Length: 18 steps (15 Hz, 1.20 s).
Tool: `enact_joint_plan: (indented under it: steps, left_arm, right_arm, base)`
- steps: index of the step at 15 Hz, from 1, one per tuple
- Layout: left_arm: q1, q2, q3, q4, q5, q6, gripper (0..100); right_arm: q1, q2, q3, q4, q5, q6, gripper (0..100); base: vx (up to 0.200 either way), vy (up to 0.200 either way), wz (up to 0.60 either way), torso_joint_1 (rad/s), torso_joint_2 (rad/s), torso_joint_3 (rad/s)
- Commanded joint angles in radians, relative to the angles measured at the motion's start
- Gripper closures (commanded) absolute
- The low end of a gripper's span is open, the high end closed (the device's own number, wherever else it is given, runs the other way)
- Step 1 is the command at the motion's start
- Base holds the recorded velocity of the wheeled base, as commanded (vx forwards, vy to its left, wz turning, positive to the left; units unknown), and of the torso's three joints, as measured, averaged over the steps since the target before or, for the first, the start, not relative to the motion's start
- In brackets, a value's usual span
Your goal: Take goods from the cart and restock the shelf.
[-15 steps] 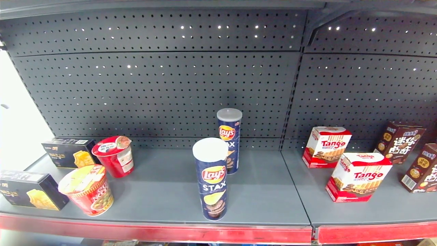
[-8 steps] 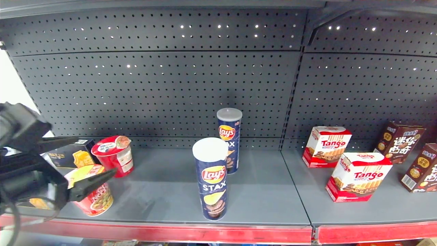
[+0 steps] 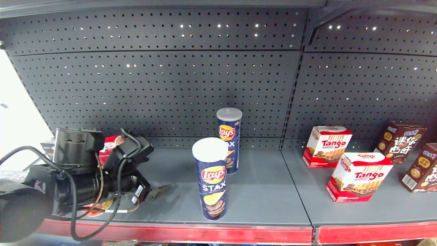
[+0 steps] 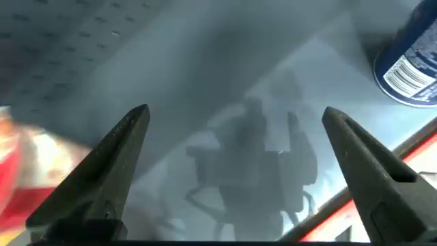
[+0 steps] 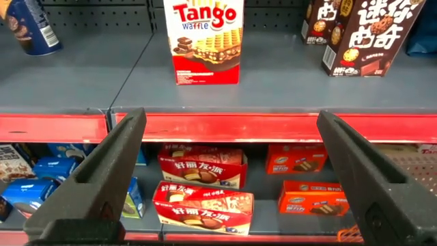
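The left gripper (image 4: 235,113) hangs spread wide and empty over the bare shelf (image 3: 259,191). The right gripper (image 5: 232,116), also spread and empty, faces the red front edge (image 5: 273,126). The left arm should probably move on to the right to grasp the chip can, keeping clear of the red cup (image 3: 111,143) just beside one finger. The chip can (image 3: 211,177), beyond the other finger, stands upright, with its long axis vertical, lid up and label toward the aisle.

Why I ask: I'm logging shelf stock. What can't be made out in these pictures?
Head view: the left arm hides most of the red-lidded cup and the goods around it.
Left wrist view: a red-and-white thing at the edge is blurred beyond naming.
Right wrist view: the brown boxes are cut off by the frame edge.
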Motion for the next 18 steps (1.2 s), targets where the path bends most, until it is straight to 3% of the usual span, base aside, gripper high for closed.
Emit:
enact_joint_plan:
  steps: [1, 3, 4, 5, 7, 12, 15, 18]
  left_arm:
    - [-0.037, 0.077, -0.032, 0.000, 0.011, -0.020, 0]
    - [-0.109, 0.086, -0.092, 0.003, 0.081, -0.105, 0]
    - [-0.124, 0.089, -0.101, 0.003, 0.092, -0.124, 0]
    - [-0.167, 0.089, -0.134, 0.002, 0.144, -0.189, 0]
    - [-0.230, 0.083, -0.141, 0.009, 0.189, -0.246, 0]
    - [-0.285, 0.066, -0.135, 0.013, 0.226, -0.249, 0]
    - [-0.285, 0.070, -0.131, 0.013, 0.226, -0.250, 0]
    - [-0.242, 0.086, -0.068, -0.040, 0.229, -0.238, 0]
  right_arm:
    - [0.000, 0.001, 0.000, 0.000, 0.000, 0.000, 0]
    - [0.000, 0.001, 0.000, 0.000, 0.000, 0.000, 0]
    - [0.000, 0.001, 0.000, 0.000, 0.000, 0.000, 0]
    - [0.000, 0.001, 0.000, 0.000, 0.000, 0.000, 0]
    - [0.000, 0.001, 0.000, 0.000, 0.000, 0.000, 0]
    - [0.000, 0.001, 0.000, 0.000, 0.000, 0.000, 0]
    - [0.000, 0.001, 0.000, 0.000, 0.000, 0.000, 0]
    - [0.000, 0.001, 0.000, 0.000, 0.000, 0.000, 0]
  base:
    - [0.000, 0.000, 0.00, 0.000, 0.00, 0.000]
    - [0.000, 0.000, 0.00, 0.000, 0.00, 0.000]
    - [0.000, 0.000, 0.00, 0.000, 0.00, 0.000]
    - [0.000, 0.000, 0.00, 0.000, 0.00, 0.000]
    - [0.000, 0.000, 0.00, 0.000, 0.00, 0.000]
    - [0.000, 0.000, 0.00, 0.000, 0.00, 0.000]
    - [0.000, 0.000, 0.00, 0.000, 0.00, 0.000]
    - [0.000, 0.000, 0.00, 0.000, 0.00, 0.000]
